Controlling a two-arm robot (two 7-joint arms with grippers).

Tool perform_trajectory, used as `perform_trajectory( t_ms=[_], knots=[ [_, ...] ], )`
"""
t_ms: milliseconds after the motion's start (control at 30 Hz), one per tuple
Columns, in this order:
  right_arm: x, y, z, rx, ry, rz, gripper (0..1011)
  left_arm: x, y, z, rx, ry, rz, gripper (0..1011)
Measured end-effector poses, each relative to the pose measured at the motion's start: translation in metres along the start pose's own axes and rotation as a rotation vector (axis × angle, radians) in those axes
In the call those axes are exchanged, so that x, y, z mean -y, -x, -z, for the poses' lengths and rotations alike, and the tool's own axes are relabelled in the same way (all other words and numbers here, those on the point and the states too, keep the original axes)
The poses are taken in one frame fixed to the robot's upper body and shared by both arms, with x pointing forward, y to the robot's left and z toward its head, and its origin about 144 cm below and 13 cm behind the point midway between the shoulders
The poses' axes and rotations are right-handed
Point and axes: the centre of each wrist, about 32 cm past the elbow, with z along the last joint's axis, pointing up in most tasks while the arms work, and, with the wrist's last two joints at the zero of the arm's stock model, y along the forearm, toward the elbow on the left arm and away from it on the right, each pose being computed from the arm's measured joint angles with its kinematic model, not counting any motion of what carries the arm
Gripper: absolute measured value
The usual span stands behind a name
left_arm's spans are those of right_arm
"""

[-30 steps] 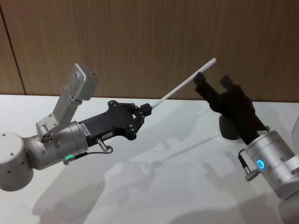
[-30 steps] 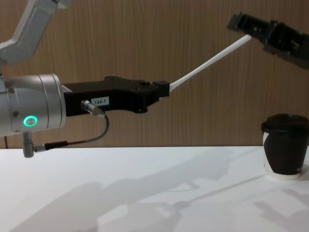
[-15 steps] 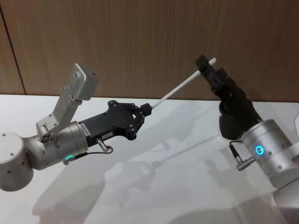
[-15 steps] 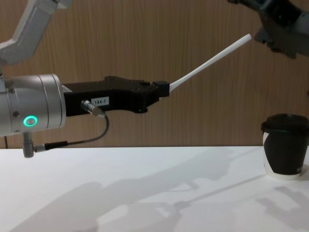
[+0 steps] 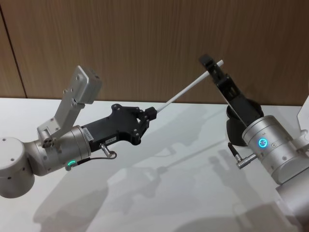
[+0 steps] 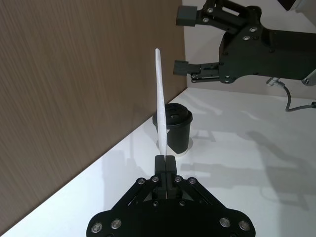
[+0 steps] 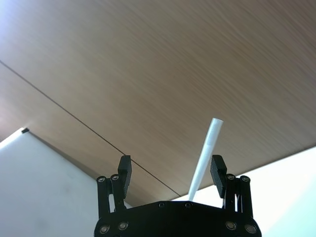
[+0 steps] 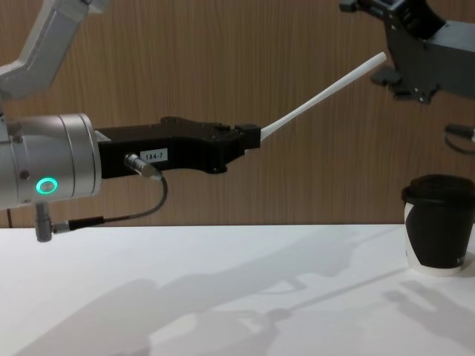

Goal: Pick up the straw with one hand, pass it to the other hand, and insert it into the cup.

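The straw hangs in the air well above the table, slanting up and toward the robot's right. Its lower end is clamped in the fully closed left pincer. Its free upper tip sits just in front of the wide-spread fingers of the right pincer, which is not gripping it. In the right wrist view the straw lies much nearer one finger than the other. A good handover probably means shifting the right pincer sideways and forward until the straw is centred, then closing gently so the thin tube is neither bent nor flicked out. The left pincer should let go only once the right grip looks firm. Taking the straw a little below its tip would likely give a steadier hold, while leaving enough free length to lower into the cup, which stands on the table at the right, below the right arm. The straw does not touch the nearer finger. The chest view's top edge cuts off the right pincer, the head view hides most of the cup behind the right arm, and no opening can be made out in the lid.
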Motion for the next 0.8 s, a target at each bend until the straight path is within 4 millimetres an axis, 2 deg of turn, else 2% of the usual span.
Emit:
perform_trajectory(
  t_ms=[800],
  knots=[
    [-0.012, -0.004, -0.010, -0.035, 0.066, 0.123, 1001, 0.000, 0.000, 0.000, 0.000, 0.000, 0.000, 7]
  ],
)
